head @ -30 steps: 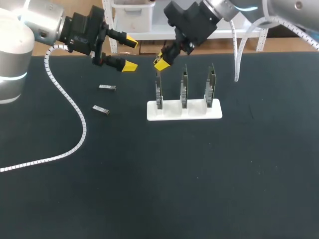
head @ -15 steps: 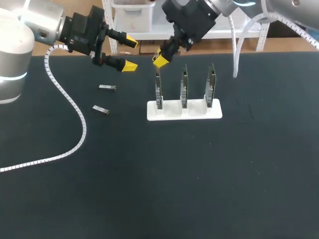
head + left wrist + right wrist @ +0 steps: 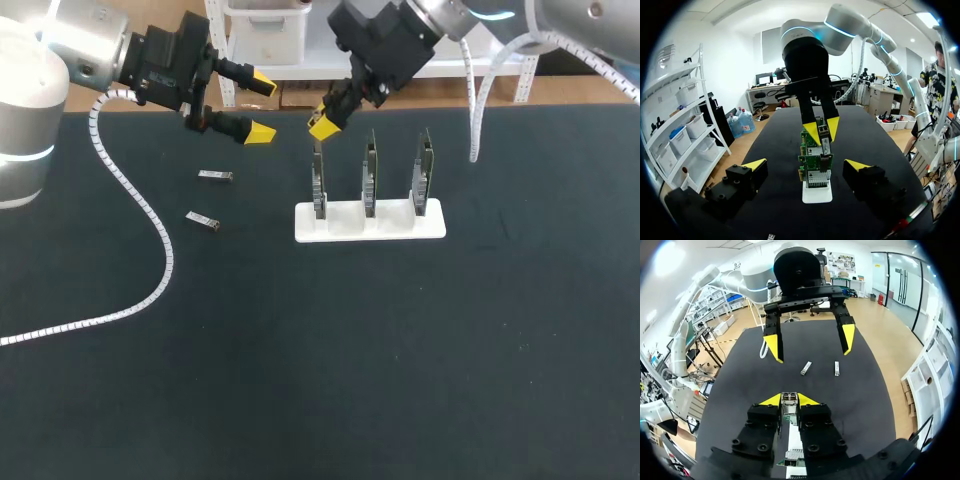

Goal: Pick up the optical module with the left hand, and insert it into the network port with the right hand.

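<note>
My right gripper [image 3: 789, 400] is shut on a small metal optical module [image 3: 789, 398], which stands upright between its yellow tips. In the head view it [image 3: 323, 122] hangs just above the leftmost of three green port boards [image 3: 318, 182] standing in a white holder [image 3: 400, 224]. My left gripper [image 3: 262, 107] stands open and empty over the table's far left, facing the holder. Two more optical modules [image 3: 214, 176] [image 3: 202, 219] lie flat on the black table below it. In the left wrist view the right gripper [image 3: 822, 131] shows above the boards [image 3: 815, 167].
A white segmented cable [image 3: 150, 215] trails from my left arm across the table's left side. Another white cable [image 3: 470, 105] hangs from my right arm behind the holder. The black table [image 3: 400, 360] stretches in front of the holder.
My right gripper rose slightly up and left with the module, then came back down to almost the same spot above the leftmost board. The left arm has not moved.
</note>
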